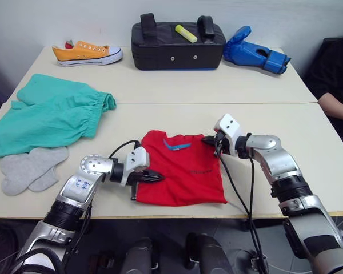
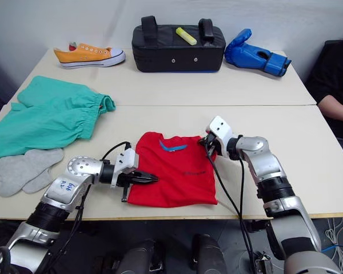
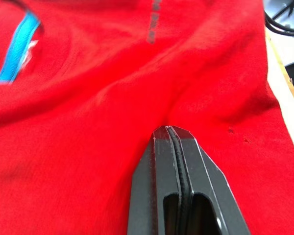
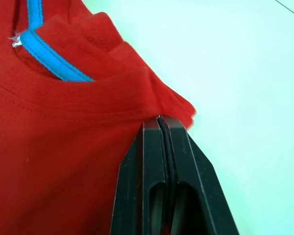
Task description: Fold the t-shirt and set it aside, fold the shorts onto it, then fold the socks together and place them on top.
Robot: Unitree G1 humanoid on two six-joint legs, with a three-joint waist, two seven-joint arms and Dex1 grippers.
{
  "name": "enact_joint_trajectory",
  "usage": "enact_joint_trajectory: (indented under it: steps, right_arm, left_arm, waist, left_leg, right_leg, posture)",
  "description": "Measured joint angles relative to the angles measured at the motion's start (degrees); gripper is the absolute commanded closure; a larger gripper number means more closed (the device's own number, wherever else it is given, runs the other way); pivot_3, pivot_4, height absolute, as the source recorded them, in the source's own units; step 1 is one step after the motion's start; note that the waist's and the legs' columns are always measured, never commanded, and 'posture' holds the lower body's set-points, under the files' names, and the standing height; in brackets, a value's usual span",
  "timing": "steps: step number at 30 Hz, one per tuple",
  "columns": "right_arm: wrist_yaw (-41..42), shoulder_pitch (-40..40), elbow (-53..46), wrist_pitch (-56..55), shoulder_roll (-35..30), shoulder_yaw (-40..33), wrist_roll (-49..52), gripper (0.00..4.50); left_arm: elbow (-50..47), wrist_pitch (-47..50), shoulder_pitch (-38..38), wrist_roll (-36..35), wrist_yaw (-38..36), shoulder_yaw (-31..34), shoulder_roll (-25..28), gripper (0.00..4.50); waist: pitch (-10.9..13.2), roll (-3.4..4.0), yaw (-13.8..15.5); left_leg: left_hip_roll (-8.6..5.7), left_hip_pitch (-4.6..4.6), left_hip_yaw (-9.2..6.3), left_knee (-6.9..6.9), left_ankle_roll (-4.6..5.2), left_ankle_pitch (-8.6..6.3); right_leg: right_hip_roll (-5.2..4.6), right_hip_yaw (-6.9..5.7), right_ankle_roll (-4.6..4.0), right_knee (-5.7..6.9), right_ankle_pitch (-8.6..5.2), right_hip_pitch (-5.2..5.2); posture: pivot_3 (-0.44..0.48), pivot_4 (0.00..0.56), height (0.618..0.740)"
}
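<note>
Folded t-shirt [image 1: 183, 169] lying near the table's [image 1: 308, 142] near edge, centre. Left gripper [image 1: 154, 177] pressing on its left edge, fingers together, apparently pinching a fold of cloth. Right gripper [image 1: 208, 140] clamping the shirt's far right corner beside the collar. Shorts [image 1: 51, 117] spreading at far left, socks [image 1: 30, 168] lying just nearer.

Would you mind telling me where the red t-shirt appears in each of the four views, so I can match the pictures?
Left eye view: t-shirt lies at the table's near edge, between the two grippers.
Right eye view: same place, near centre.
Left wrist view: red cloth across the frame, ahead of the left gripper.
Right wrist view: its collar area, by the right gripper.
Shared landmark: the blue collar trim.
</note>
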Motion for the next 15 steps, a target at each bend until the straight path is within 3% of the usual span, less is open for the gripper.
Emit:
enact_joint_trajectory:
  steps: [2, 4, 6, 10, 15]
  right_arm:
    - [1.78, 1.30, -5.91, 6.03, -2.85, -2.85, 3.60, 4.50]
    - [2.88, 4.02, -14.02, 15.19, -7.42, -7.75, 8.78, 4.50]
    - [3.06, 7.95, -21.35, 25.12, -11.07, -12.69, 14.28, 4.13]
    - [3.74, 18.48, -31.12, 39.56, -15.65, -19.40, 23.71, 2.90]
    - [2.32, 27.40, -35.94, 52.23, -15.79, -26.09, 32.57, 1.12]
  left_arm:
    - [-0.62, 4.05, -0.38, -2.07, -0.25, 1.98, 1.80, 4.48]
    - [-1.87, 8.74, -1.95, -6.02, -1.37, 5.85, 3.78, 4.08]
    - [-3.49, 11.42, -4.44, -10.15, -2.50, 9.53, 4.69, 3.52]
    - [-7.07, 13.54, -7.52, -14.74, -2.44, 14.31, 5.60, 2.25]
    - [-11.20, 17.75, -7.71, -19.89, -5.83, 15.05, 8.26, 0.66]
  waist:
    - [0.11, 0.19, 0.10]
    - [0.15, 0.25, 0.54]
    - [0.16, 0.26, 1.11]
    - [0.16, 0.27, 1.22]
    - [0.18, 0.30, 0.87]
  left_leg:
    - [0.00, -0.07, -0.04, 0.00, 0.02, 0.00]
    - [0.00, -0.12, -0.11, -0.03, 0.02, 0.00]
    - [0.01, -0.12, -0.13, -0.05, 0.04, -0.05]
    - [-0.02, -0.11, -0.13, -0.09, 0.10, -0.13]
    - [-0.02, -0.07, -0.07, -0.17, 0.09, -0.13]
  right_leg:
    - [-0.02, -0.02, 0.00, -0.01, 0.00, -0.04]
    - [-0.01, -0.08, 0.00, -0.08, 0.00, -0.04]
    - [-0.02, -0.08, 0.00, -0.26, 0.00, 0.01]
    - [-0.02, -0.08, 0.05, -0.39, 0.03, 0.09]
    - [0.03, -0.04, 0.06, -0.36, 0.03, 0.06]
  posture:
    - [0.000, 0.150, 0.740]
    - [0.000, 0.150, 0.740]
    - [0.000, 0.150, 0.740]
    - [0.000, 0.150, 0.740]
    - [0.000, 0.150, 0.740]
